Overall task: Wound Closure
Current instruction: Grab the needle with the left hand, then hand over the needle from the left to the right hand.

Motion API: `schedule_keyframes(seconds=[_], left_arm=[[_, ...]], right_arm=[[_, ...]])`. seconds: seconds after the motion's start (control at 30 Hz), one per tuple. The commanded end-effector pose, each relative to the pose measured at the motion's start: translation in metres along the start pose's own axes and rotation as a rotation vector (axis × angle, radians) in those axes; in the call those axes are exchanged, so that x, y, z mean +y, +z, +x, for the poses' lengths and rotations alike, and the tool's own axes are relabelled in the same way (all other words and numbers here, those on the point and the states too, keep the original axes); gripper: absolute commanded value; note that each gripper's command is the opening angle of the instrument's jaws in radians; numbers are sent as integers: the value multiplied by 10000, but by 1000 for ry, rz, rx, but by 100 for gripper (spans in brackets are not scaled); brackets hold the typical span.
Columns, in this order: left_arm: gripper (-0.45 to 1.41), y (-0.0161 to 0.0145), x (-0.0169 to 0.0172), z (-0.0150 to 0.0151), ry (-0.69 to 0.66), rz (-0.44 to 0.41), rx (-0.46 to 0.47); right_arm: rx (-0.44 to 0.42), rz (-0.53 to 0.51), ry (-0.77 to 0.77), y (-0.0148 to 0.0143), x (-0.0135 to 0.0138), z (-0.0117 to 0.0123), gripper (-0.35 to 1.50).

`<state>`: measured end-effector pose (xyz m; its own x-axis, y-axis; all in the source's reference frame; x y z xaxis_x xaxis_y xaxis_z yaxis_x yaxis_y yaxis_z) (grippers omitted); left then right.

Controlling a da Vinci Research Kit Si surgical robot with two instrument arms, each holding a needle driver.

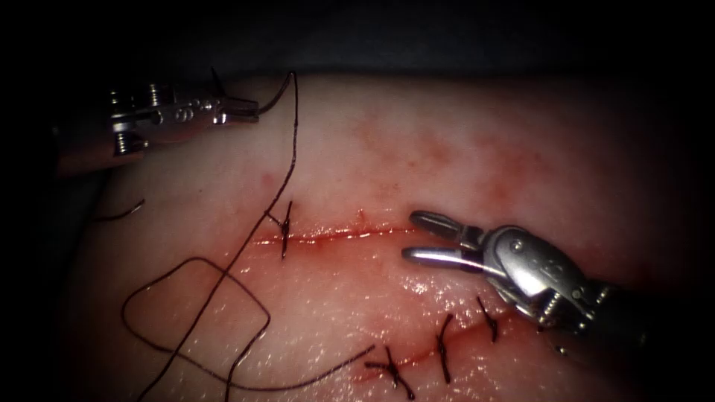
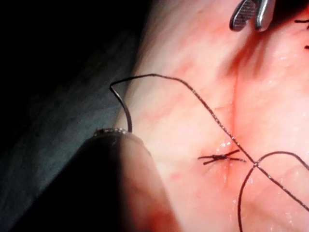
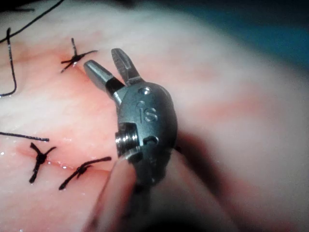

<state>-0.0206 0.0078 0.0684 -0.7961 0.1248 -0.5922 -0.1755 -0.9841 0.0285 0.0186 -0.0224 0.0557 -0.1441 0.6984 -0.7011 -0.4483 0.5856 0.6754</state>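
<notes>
Dark thread (image 1: pixel 287 160) is running from the left pincer (image 1: pixel 249 112) at the far left edge of the tissue (image 1: pixel 462 156) down to a knotted stitch (image 1: pixel 285 229) at the left end of the upper cut (image 1: pixel 335 235), then looping loosely over the near left part of the tissue. The left pincer is sitting closed on the needle (image 2: pixel 123 108), well to the left of the cut; the needle is curving out of its tip, clear of the tissue, with the thread trailing off its tail end. How far along the curve the grip is sitting cannot be told.

The right pincer (image 1: pixel 428 237) is hovering at the right end of the upper cut with its jaws standing apart, gripping nothing. Its tip is pointing left along the cut line.

Red fluid (image 1: pixel 320 238) is glistening along the upper cut. A second cut (image 1: pixel 417 357) is lying nearer the viewer, crossed by three finished stitches (image 1: pixel 445 356) with short cut ends. A loose scrap of thread (image 1: pixel 123 214) is lying near the left edge of the tissue.
</notes>
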Motion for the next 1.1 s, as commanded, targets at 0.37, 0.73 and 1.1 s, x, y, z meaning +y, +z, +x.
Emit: schedule_keyframes(seconds=[0.37,0.73,1.1], left_arm=[[-45,76,16,71,40,55,17],[-45,122,50,70,78,181,-6],[-45,90,87,45,55,325,-34]], right_arm=[[50,-83,77,-26,-10,51,98],[40,-200,193,-10,-42,95,113],[-20,-293,246,56,-20,65,101]])
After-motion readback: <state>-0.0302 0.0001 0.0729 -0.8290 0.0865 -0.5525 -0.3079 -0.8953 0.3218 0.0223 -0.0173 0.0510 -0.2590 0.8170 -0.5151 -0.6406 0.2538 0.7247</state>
